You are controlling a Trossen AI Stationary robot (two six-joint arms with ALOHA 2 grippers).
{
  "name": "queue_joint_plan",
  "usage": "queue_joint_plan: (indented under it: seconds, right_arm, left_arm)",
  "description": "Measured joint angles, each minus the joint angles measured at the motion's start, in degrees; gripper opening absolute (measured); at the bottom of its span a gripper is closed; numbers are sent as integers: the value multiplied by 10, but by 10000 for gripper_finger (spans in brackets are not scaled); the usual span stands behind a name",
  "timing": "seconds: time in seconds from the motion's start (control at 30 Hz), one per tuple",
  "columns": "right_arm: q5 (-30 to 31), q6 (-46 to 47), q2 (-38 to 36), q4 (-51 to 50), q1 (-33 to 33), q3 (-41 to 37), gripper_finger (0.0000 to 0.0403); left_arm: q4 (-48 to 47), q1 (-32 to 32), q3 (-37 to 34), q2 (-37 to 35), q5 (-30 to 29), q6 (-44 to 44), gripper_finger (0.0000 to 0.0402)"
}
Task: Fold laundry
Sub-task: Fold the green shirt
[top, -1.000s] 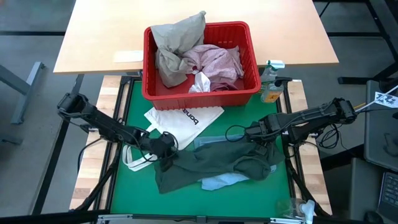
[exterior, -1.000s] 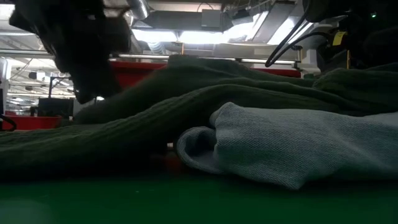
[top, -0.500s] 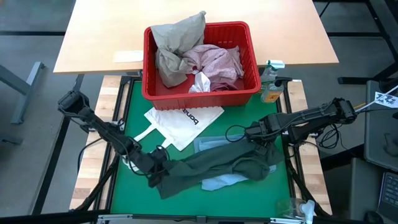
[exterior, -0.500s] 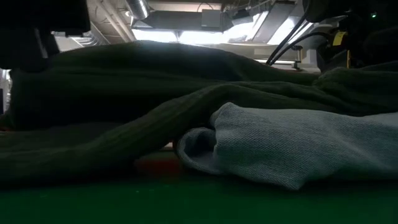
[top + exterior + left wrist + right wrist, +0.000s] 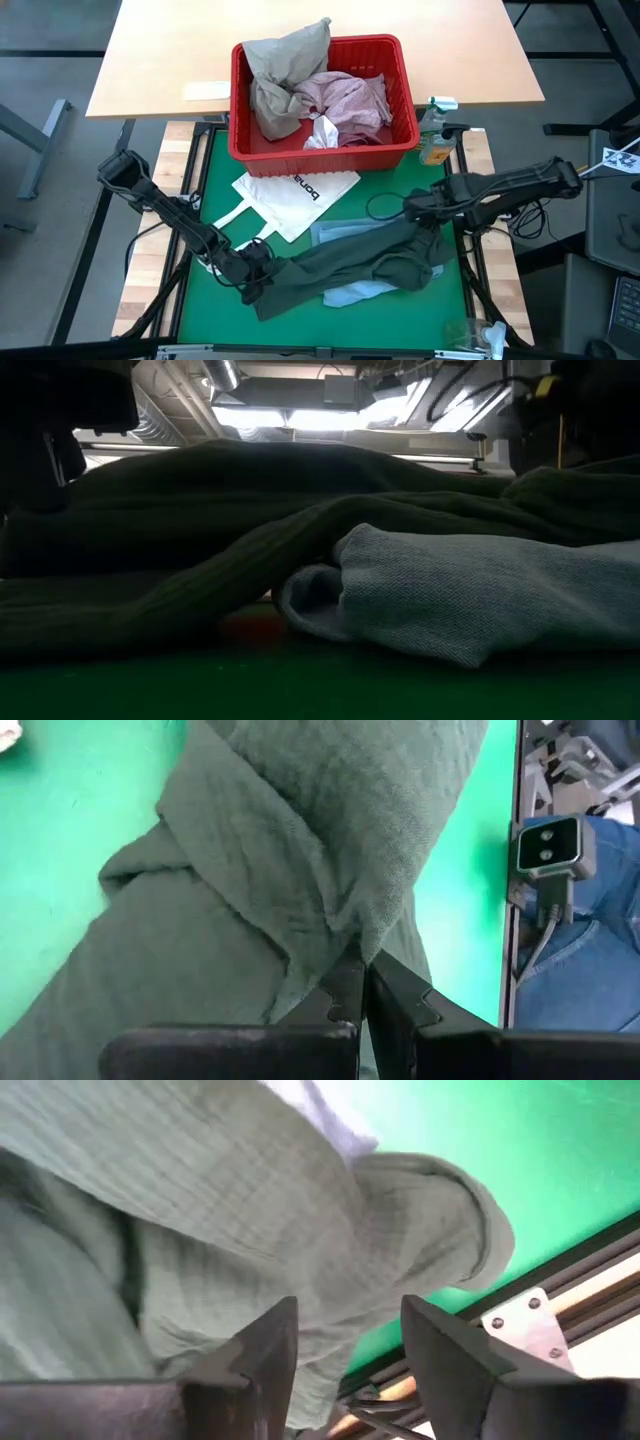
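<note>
Since a second ago the left gripper [image 5: 256,283] has dragged its pinched edge of the dark grey-green cloth garment [image 5: 345,265] toward the near left of the green mat [image 5: 200,320], off the white tote bag with black lettering [image 5: 296,196], stretching the garment into a long band. Its jaws are clamped together on a fold of that cloth. The right gripper [image 5: 428,232] has lifted slightly at the garment's far right end, jaws apart above the cloth and gripping nothing. A light blue garment [image 5: 352,293] is mostly hidden beneath. From table height, both grippers are hard to make out
</note>
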Motion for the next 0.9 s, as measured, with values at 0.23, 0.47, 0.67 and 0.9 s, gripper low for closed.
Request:
queue_joint_plan:
  seconds: [0.23, 0.47, 0.67, 0.9]
  right_arm:
    - [22, 113, -42, -22, 0, 5, 179]
    - [50, 138, -51, -10, -1, 5, 179]
    - [44, 121, -32, 15, -1, 5, 179]
    - [41, 109, -5, 3, -1, 4, 179]
  left_arm:
    - [5, 0, 0, 3, -11, 0, 5]
    - [5, 0, 0, 3, -14, 0, 5]
    - [6, 0, 0, 3, -14, 0, 5]
    - [6, 0, 0, 3, -14, 5, 5]
